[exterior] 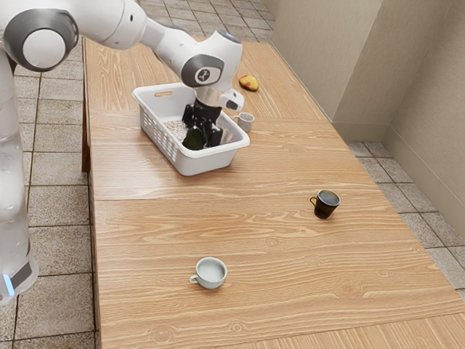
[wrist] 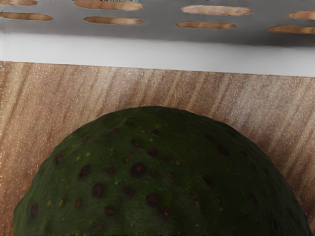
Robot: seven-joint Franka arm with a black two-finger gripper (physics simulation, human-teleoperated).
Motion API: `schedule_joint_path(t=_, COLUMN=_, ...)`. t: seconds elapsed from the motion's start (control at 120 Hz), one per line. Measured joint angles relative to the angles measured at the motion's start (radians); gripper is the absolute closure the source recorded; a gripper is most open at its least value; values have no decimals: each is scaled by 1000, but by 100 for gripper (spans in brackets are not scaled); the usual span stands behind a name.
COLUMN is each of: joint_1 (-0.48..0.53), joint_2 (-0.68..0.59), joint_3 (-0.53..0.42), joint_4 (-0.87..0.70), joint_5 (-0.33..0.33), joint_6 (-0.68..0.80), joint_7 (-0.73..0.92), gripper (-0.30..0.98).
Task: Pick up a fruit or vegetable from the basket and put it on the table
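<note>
The hand (exterior: 203, 139) points downward inside the white basket (exterior: 207, 163), a pose that suits an approach over the rim rather than through the perforated walls. The dark green, speckled avocado (wrist: 162, 182), presumably the item to be moved, is up off the basket's floor, at about the height of the rim, held in the hand. The basket's walls would confine a rounded fruit during grasping, but they also require a straight lift, high enough to clear the rim. The basket stands on the bench (exterior: 218, 225), whose wide surface offers room for setting down. A small mug (exterior: 245, 122) stands just beside one end of the basket, making a path away from it the safer choice.
</note>
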Motion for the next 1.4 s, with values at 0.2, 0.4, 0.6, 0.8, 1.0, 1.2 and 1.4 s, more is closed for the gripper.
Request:
schedule_joint_path(t=0.2, joint_1=-3, joint_2=-71, joint_3=-7, joint_4=48, joint_5=8, joint_6=-32, joint_7=-15, gripper=28)
schedule_joint_path(t=0.4, joint_1=-5, joint_2=-61, joint_3=-89, joint_4=261, joint_5=10, joint_6=-141, joint_7=-23, gripper=28)
schedule_joint_path(t=0.6, joint_1=-97, joint_2=23, joint_3=-173, joint_4=396, joint_5=12, joint_6=-222, joint_7=-28, gripper=28)
schedule_joint_path(t=0.8, joint_1=-140, joint_2=129, joint_3=-186, joint_4=510, joint_5=9, joint_6=-265, joint_7=-32, gripper=28)
schedule_joint_path(t=1.0, joint_1=-177, joint_2=158, joint_3=-196, joint_4=541, joint_5=7, joint_6=-280, joint_7=-33, gripper=29)
schedule_joint_path(t=1.2, joint_1=-180, joint_2=166, joint_3=-196, joint_4=550, joint_5=0, joint_6=-288, joint_7=-31, gripper=9)
schedule_joint_path(t=1.4, joint_1=-181, joint_2=167, joint_3=-196, joint_4=567, joint_5=-5, joint_6=-289, joint_7=-28, gripper=2)
